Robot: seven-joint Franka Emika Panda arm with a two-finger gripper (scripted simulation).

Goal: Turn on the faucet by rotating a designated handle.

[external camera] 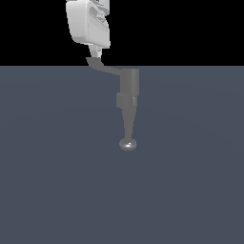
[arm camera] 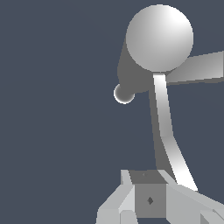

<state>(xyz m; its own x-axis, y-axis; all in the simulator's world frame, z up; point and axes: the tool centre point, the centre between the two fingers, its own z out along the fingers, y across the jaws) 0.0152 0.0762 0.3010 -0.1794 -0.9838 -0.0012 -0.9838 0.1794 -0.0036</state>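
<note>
The grey faucet point(external camera: 129, 86) stands mid-scene, its tapered spout ending in a shiny knob point(external camera: 127, 144). The thin bent handle point(external camera: 104, 67) juts from the body's top toward the exterior view's left. My white gripper point(external camera: 97, 53) hangs right above the handle's paddle tip, fingers together and touching it. In the wrist view the handle point(arm camera: 165, 127) runs from my fingertips point(arm camera: 131, 197) up to a large pale rounded part of the faucet point(arm camera: 159, 37), and my gripper point(arm camera: 150, 192) looks shut with nothing held.
A flat blue-grey floor point(external camera: 57, 181) spreads around the faucet under a black background. In the wrist view a small round knob point(arm camera: 124, 93) shows beside the faucet's dark body, and a grey bar point(arm camera: 199, 68) sticks out to one side.
</note>
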